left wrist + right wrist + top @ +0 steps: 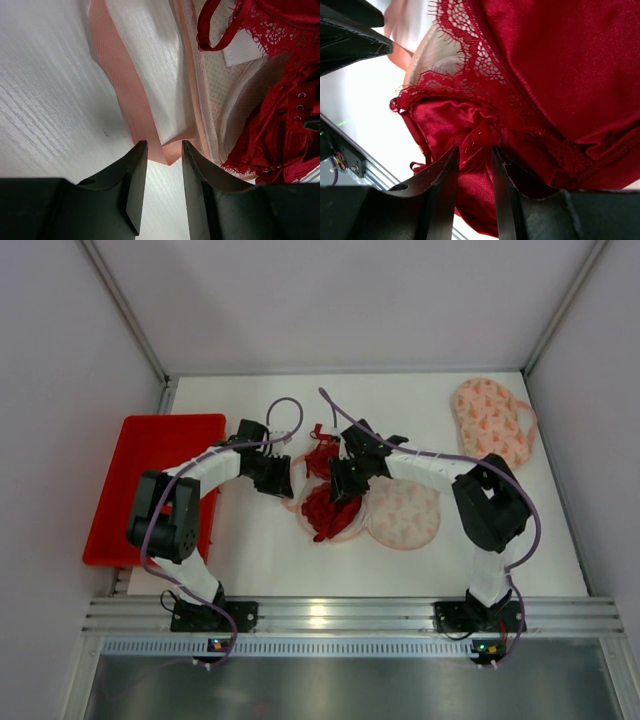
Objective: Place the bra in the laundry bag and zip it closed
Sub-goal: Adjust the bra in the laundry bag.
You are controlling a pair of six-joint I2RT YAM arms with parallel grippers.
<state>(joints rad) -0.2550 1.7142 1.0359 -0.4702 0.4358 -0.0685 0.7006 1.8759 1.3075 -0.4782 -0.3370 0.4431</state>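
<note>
My left gripper [165, 150]: part open around the pink trim [125, 85] at the left rim of the laundry bag [405, 512]; the strip runs down between my two fingers.
My right gripper [473, 152]: closing on the bra [545, 75]; its hook band and a fold of red satin sit between my fingers, with the lace edge just above them.
Bra: red lace, heaped in the bag's left half, with a strap trailing toward the bag's far side.
Bra against my left gripper: just right of it, past the trim, not touching my fingers.
Laundry bag: opened out into two round halves side by side; the right half shows its patterned lining.
Red tray [160, 450]: well left of the bag, beyond my left arm.
Second patterned bag [490, 420]: far right of the laundry bag, well apart.
</note>
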